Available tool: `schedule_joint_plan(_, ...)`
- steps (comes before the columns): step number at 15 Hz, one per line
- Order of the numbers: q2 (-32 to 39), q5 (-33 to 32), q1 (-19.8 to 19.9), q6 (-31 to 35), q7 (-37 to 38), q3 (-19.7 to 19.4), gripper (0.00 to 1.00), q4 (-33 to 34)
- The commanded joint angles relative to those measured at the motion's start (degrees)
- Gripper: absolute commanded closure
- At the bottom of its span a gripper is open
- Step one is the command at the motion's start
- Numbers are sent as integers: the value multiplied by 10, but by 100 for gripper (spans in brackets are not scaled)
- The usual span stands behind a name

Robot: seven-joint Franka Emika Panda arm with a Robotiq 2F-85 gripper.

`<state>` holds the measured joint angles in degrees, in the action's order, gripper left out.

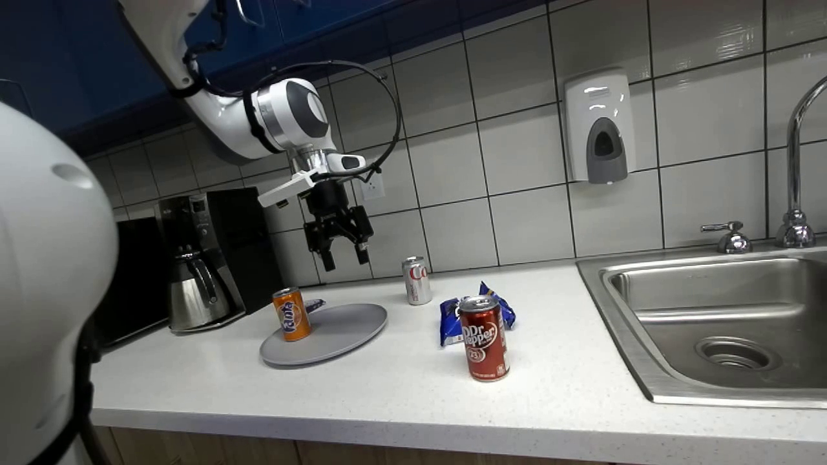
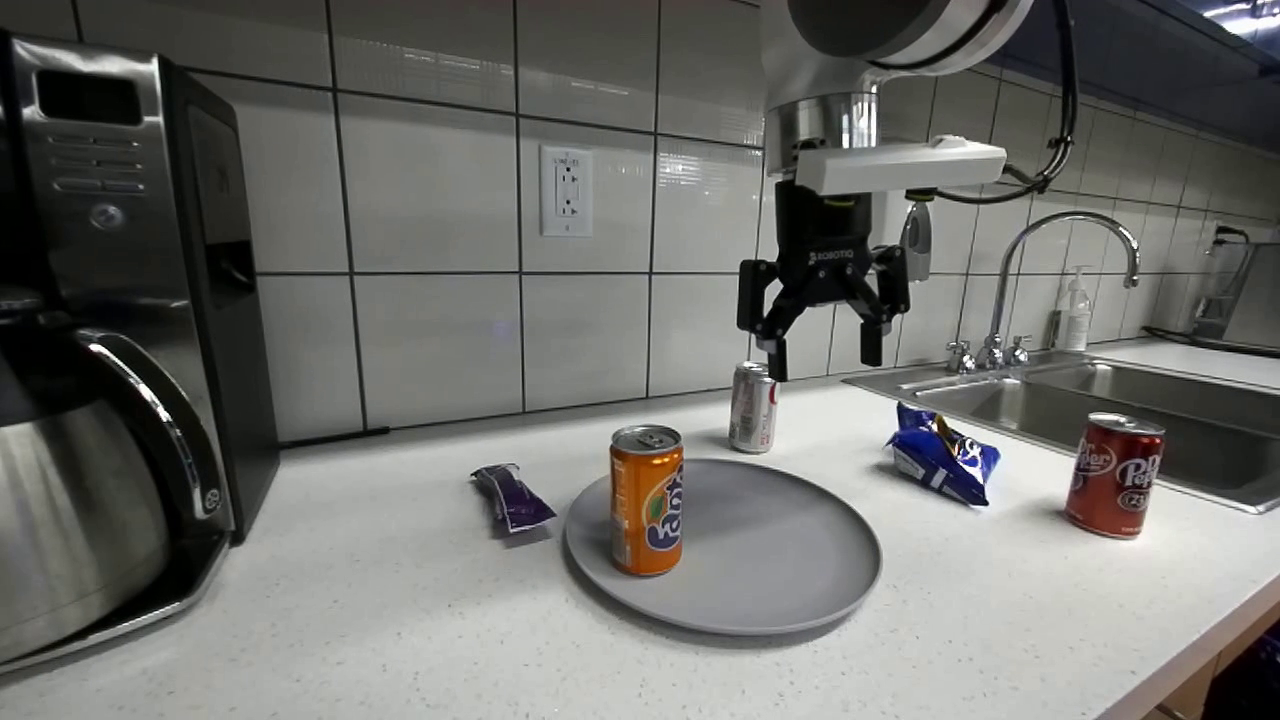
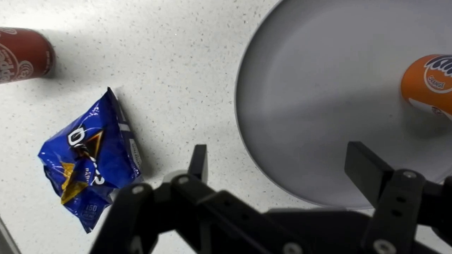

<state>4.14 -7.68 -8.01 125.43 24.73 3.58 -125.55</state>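
Observation:
My gripper (image 1: 346, 257) is open and empty, high above the counter; it also shows in an exterior view (image 2: 825, 355) and the wrist view (image 3: 277, 157). Below it is a grey plate (image 2: 760, 560), seen under the right finger in the wrist view (image 3: 317, 88). An orange Fanta can (image 2: 645, 500) stands upright on the plate. A silver Diet Coke can (image 1: 417, 281) stands near the wall. A blue Doritos bag (image 3: 95, 155) lies beside the plate, and a red Dr Pepper can (image 1: 484, 339) stands upright near it. A purple packet (image 2: 512, 497) lies beside the plate.
A coffee maker with a steel carafe (image 1: 200, 290) stands at one end of the counter. A metal sink (image 1: 620, 323) with a faucet (image 2: 1000, 290) is at the other. A soap dispenser (image 1: 599, 126) hangs on the tiled wall. Blue cabinets (image 1: 84, 64) are overhead.

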Motion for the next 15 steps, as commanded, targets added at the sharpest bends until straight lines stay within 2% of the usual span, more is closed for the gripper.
schedule_joint_plan(1,19,-2,9,28,-3,-1,0,9)
schedule_joint_plan(8,52,2,15,74,-27,-15,0,21)
schedule_joint_plan(15,82,2,23,61,-54,-30,0,55)
